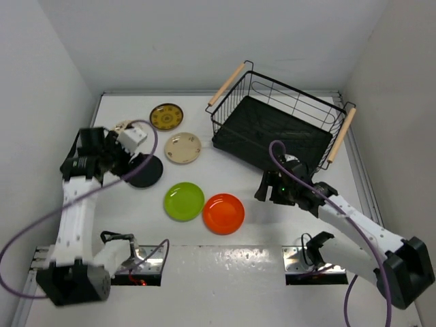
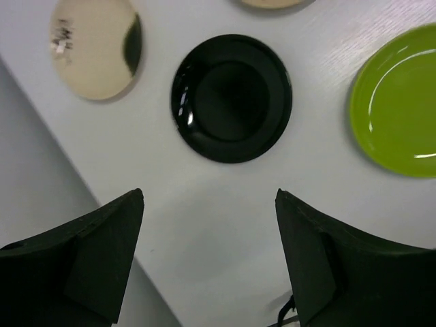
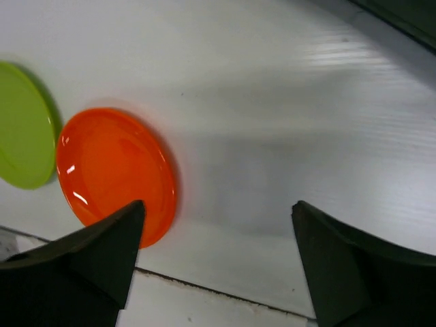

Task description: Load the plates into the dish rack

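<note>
Fingers of the left gripper (image 2: 210, 208) fill the bottom of the left wrist view. They are spread wide, with bare table (image 1: 272, 231), the table's edge and a bit of black cable showing between them. Just ahead of the gap the glossy black plate (image 2: 231, 99) lies flat, its rim free all round. The cream plate with a dark patch (image 2: 95, 48) sits beyond it to the picture's left, close to the table's edge by the wall. The lime green plate (image 2: 398, 102) lies apart on the right.

The right gripper (image 3: 218, 211) is also wide open and empty above the table. The orange-red plate (image 3: 116, 170) lies beside the finger on the picture's left, and that finger hides part of the plate's rim. White surface lies open ahead of the gap.

From above, the orange-red and lime green plates lie side by side, almost touching, in the middle of the table. The beige speckled plate (image 1: 182, 148) lies beyond them, and the brown-gold patterned plate (image 1: 166, 116) is farther back, near the rear wall.

All six plates are on the table, outside the dish rack (image 1: 269, 133). The rack stands askew in the far right corner, a wooden handle (image 1: 225, 84) at each end. The right gripper hangs between the rack's near rim and the orange-red plate, close to both.
</note>
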Robot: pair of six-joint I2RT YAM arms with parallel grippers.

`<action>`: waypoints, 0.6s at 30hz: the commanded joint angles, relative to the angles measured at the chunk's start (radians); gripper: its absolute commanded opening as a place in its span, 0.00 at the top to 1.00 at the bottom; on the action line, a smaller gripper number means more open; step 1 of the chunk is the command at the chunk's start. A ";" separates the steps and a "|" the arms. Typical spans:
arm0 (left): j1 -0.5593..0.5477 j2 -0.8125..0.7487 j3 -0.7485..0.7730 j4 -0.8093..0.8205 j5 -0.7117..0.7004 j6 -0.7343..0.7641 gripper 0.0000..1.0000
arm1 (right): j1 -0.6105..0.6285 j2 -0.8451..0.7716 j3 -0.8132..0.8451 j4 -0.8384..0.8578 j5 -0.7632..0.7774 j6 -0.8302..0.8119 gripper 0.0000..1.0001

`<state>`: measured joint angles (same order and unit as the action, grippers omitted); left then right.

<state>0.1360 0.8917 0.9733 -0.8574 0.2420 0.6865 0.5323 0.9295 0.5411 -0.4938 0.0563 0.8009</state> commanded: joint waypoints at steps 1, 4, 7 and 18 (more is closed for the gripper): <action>-0.009 0.203 0.122 -0.116 0.097 -0.148 0.17 | 0.001 0.063 -0.041 0.141 -0.119 -0.020 0.22; 0.033 0.302 0.153 -0.146 0.216 -0.159 0.17 | 0.027 0.083 -0.067 0.253 -0.128 0.027 0.36; 0.043 0.279 0.118 -0.103 0.209 -0.183 0.17 | 0.133 0.081 -0.092 0.288 -0.058 0.034 0.25; 0.148 0.322 0.036 0.020 0.120 -0.257 0.12 | 0.316 0.123 -0.400 0.782 0.246 0.231 0.27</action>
<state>0.2527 1.1809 1.0214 -0.8757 0.3653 0.4572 0.8471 0.9897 0.1619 0.1135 0.2173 0.9600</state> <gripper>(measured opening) 0.881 0.748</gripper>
